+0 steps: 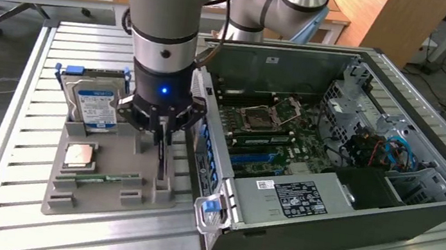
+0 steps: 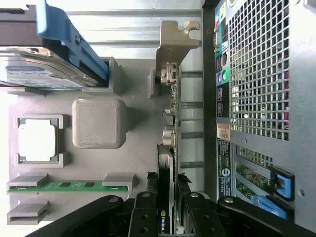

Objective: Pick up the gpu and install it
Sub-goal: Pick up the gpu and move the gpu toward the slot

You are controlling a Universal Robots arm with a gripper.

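Note:
The gpu [image 1: 161, 163] is a thin dark card standing on edge in a slot of the grey tray [image 1: 101, 203], on the side nearest the computer case [image 1: 421, 190]. In the wrist view the gpu [image 2: 168, 148] runs away from the camera and ends in its silver bracket [image 2: 170, 44]. My gripper [image 1: 161, 135] hangs straight above the card. Its black fingers [image 2: 144, 217] press against both faces of the card's near end, so the gripper [image 2: 167, 219] is shut on the card.
The tray also holds a silver hard drive [image 1: 94, 105] with a blue label, a CPU [image 1: 81, 155] and a green RAM stick [image 1: 99, 178]. The open case shows its motherboard [image 1: 277, 138]. Its wall [image 2: 256, 74] stands close beside the card. Desks stand behind the slatted table.

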